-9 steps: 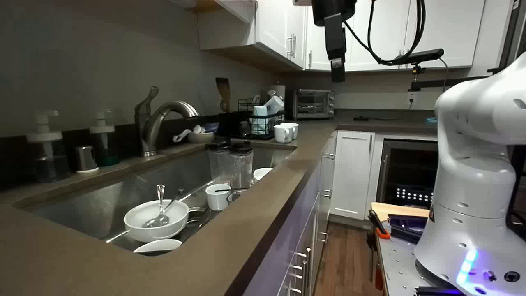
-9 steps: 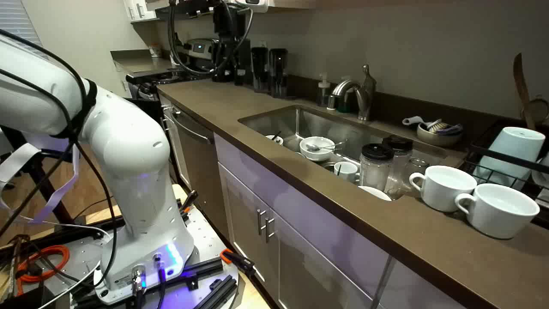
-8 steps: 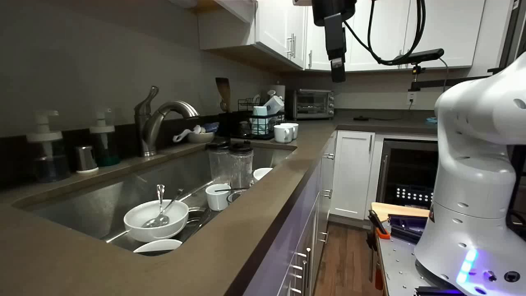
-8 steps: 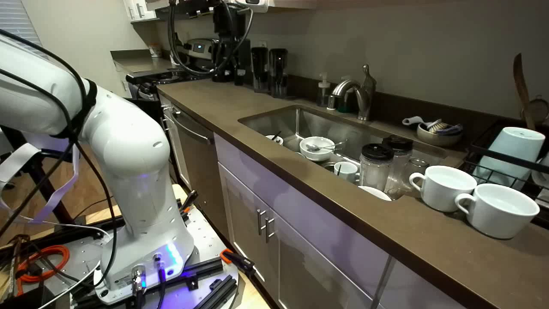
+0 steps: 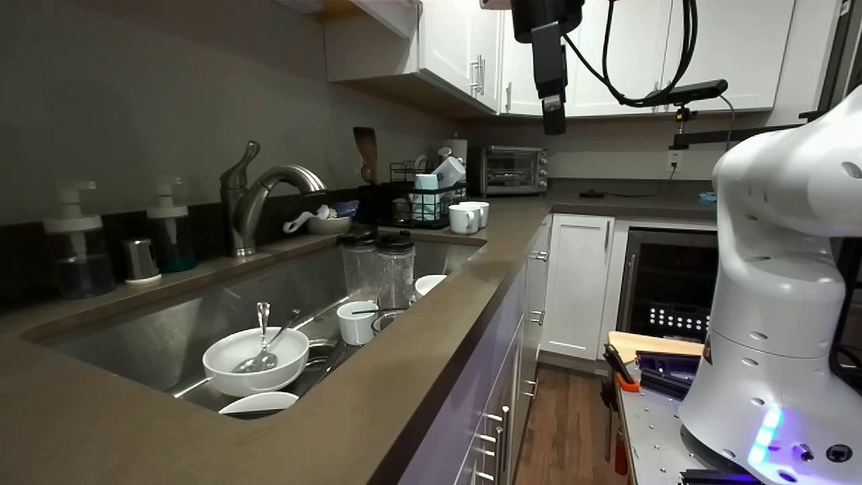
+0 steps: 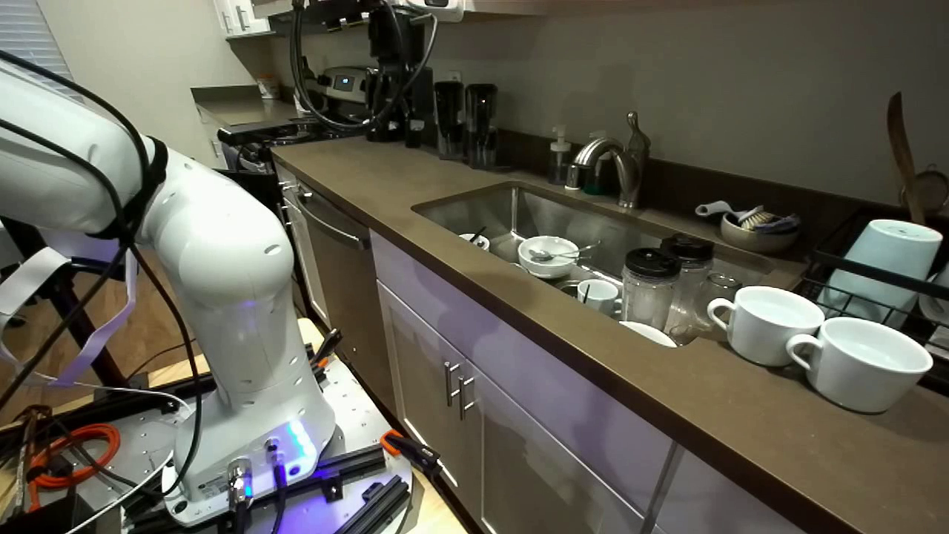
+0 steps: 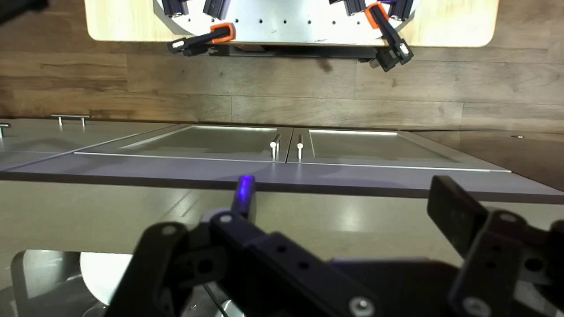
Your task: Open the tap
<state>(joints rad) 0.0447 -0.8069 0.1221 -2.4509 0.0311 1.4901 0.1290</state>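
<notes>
In the wrist view the gripper [image 7: 343, 187] hung wide and empty over the counter [image 7: 352, 218]. In an exterior view the tap [image 5: 248, 215] rose behind the sink [image 5: 168, 330], beside pump bottles [image 5: 78, 248]; in an exterior view lidded jars [image 6: 651, 289] stood in the sink. Both views matched the earlier frame.

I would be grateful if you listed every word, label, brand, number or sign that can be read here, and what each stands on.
None can be read in these views.
Stove display: lit, but too small to read.
Toaster oven: any markings are too small to make out.
Jar: any print is too blurred to tell.
Tap: no lettering can be made out.
</notes>
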